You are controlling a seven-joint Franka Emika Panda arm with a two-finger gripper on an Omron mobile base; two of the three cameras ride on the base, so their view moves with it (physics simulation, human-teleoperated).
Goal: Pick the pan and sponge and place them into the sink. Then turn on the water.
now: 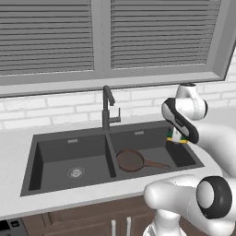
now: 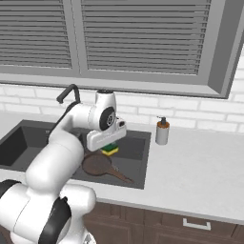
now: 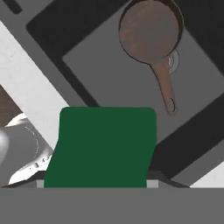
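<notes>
**Sponge held over the right basin, pan lying inside it**

Louvred window blinds and white brick tile back a pale counter with brown cabinets beneath. Set into it is the dark grey double-basin sink, a black gooseneck faucet rising behind its divider. In the left base view the left basin holds just its round drain. The frying pan lies flat on the right basin's floor, its long handle pointing toward 4 o'clock. Above that basin's right end the gripper is clenched on the sponge, green face over yellow layer, hanging clear of the floor. From the hand camera the sponge's green face sits at 6 o'clock, the pan at 1 o'clock. A soap dispenser stands on the counter right of the sink.
</notes>
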